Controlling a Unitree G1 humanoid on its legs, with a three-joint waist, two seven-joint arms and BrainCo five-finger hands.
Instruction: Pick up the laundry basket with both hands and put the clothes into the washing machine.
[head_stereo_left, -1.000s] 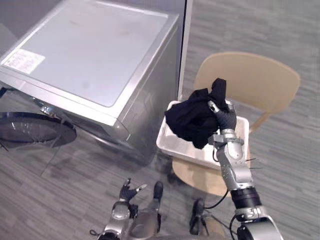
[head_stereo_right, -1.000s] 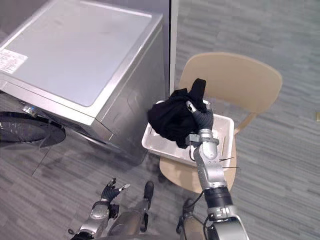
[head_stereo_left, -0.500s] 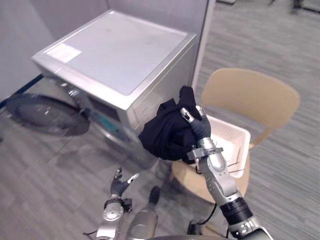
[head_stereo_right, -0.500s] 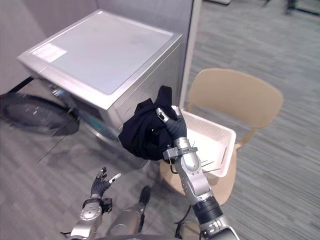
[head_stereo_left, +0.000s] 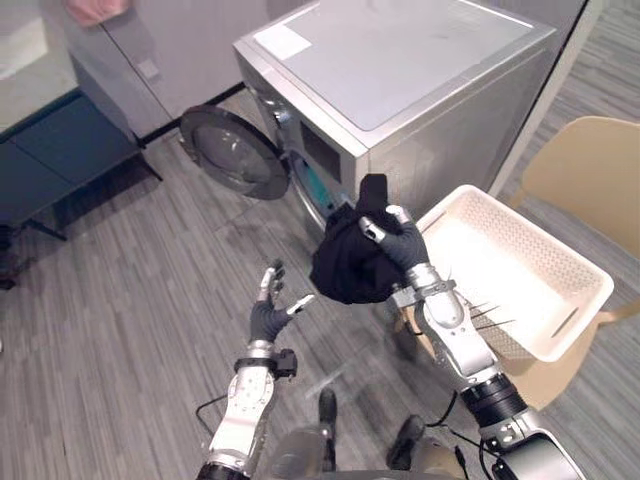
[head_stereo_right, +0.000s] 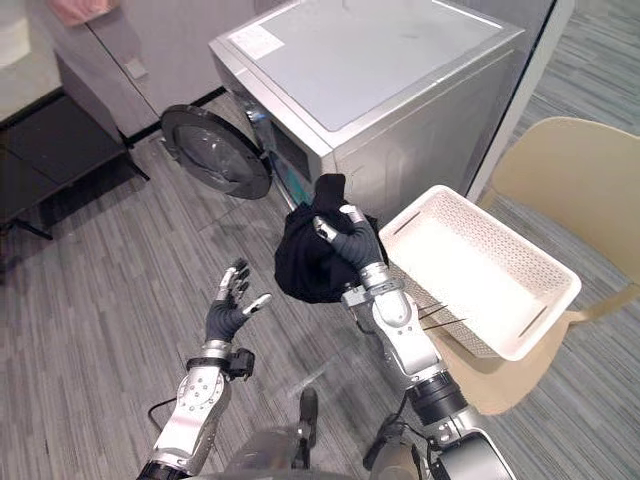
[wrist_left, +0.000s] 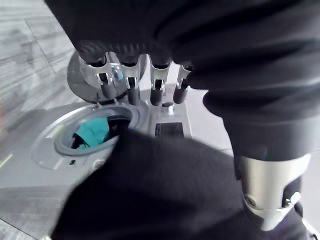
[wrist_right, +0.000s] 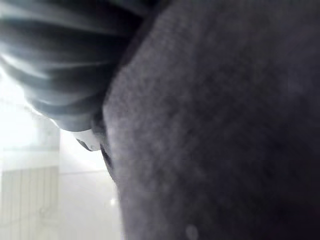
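Grey plank flooring (head_stereo_left: 110, 300) is spreading under us, and beyond our hands the silver washing machine (head_stereo_left: 400, 60) is standing with its round door (head_stereo_left: 232, 155) swung open. We are holding our left hand (head_stereo_left: 270, 318) low and to the left of the bundle, its fingers spread and loose, grasping nothing. In its wrist view, past the fingertips (wrist_left: 131, 96), a teal cloth (wrist_left: 92, 132) is lying inside the machine's drum opening (wrist_left: 60, 147). Just right of that hand and higher, we are carrying the black garment (head_stereo_left: 345, 265) bunched in our right hand (head_stereo_left: 402, 245), whose fingers are curling tightly round the fabric. The bundle is hanging before the machine's front face, clear of the floor. To the right of the right hand, the white laundry basket (head_stereo_left: 520, 265) is sitting on a tan chair (head_stereo_left: 585, 170).
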